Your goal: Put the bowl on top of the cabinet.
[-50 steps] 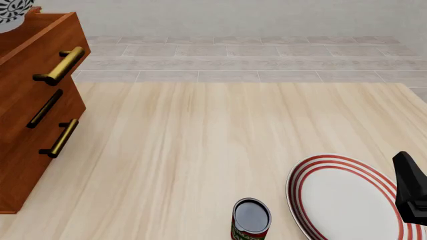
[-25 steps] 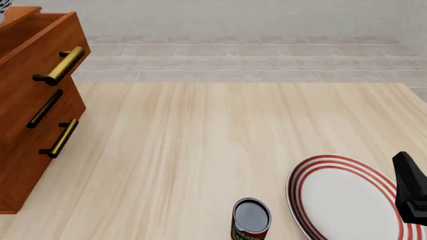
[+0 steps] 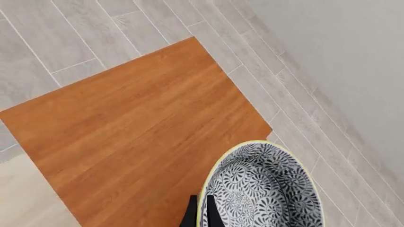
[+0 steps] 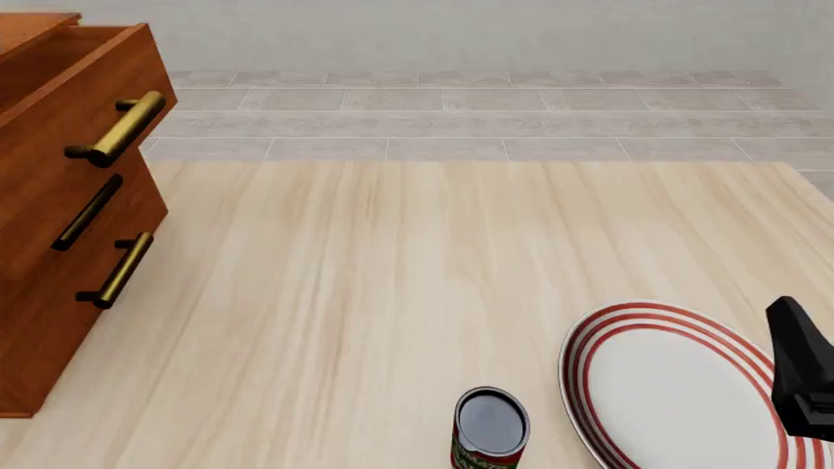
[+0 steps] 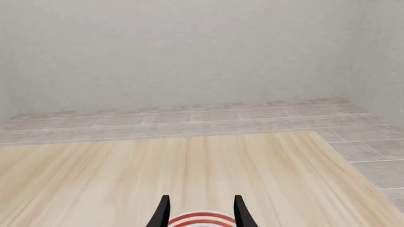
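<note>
The left wrist view looks down on the flat reddish-brown top of the cabinet (image 3: 139,127). My left gripper (image 3: 200,213) is shut on the yellow-green rim of the blue-grey floral bowl (image 3: 262,189), one finger inside and one outside. The bowl hangs above the cabinet's top near one edge, and partly covers the floor beyond. In the front view the cabinet (image 4: 65,195) stands at the far left with brass handles; the bowl and left gripper are out of that picture. My right gripper (image 5: 200,210) is open and holds nothing, and shows as a dark shape (image 4: 798,376) at the right edge.
A white plate with red rings (image 4: 678,386) lies at the table's front right, under the right gripper. A dark-topped can (image 4: 491,428) stands just left of it. Tiled floor and a pale wall lie beyond the table.
The bowl, seen at the front view's top left corner a second ago, has slid out of that picture to the left. The right arm has not moved.
</note>
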You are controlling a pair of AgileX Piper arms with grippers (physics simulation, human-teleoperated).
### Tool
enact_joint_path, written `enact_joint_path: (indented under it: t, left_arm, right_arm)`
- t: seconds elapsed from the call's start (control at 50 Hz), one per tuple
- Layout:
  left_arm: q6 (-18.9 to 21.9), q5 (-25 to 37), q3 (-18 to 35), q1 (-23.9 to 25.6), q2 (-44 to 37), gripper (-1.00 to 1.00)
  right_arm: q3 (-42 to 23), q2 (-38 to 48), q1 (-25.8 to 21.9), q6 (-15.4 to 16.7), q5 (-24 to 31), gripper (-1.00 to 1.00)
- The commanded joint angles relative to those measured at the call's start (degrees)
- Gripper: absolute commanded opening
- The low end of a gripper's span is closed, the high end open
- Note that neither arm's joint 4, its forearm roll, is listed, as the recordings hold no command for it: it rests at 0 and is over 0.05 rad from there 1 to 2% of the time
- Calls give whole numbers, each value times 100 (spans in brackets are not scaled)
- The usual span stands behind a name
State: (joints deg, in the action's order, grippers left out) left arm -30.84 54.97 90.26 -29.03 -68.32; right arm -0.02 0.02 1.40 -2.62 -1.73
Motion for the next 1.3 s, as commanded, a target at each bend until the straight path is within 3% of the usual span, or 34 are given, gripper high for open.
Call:
enact_joint_path:
  t: [0.02, 0.48, 1.3]
  left_arm:
    - [17, -109, -64, -177, -27, -100]
    - [-2, -97, 60, -529, -122, -100]
    - [-116, -400, -252, -870, -224, -100]
  right_arm:
    - [0, 0, -1, 8, 1, 100]
    - [-2, 0, -8, 44, 6, 100]
    - [-6, 0, 5, 37, 0, 100]
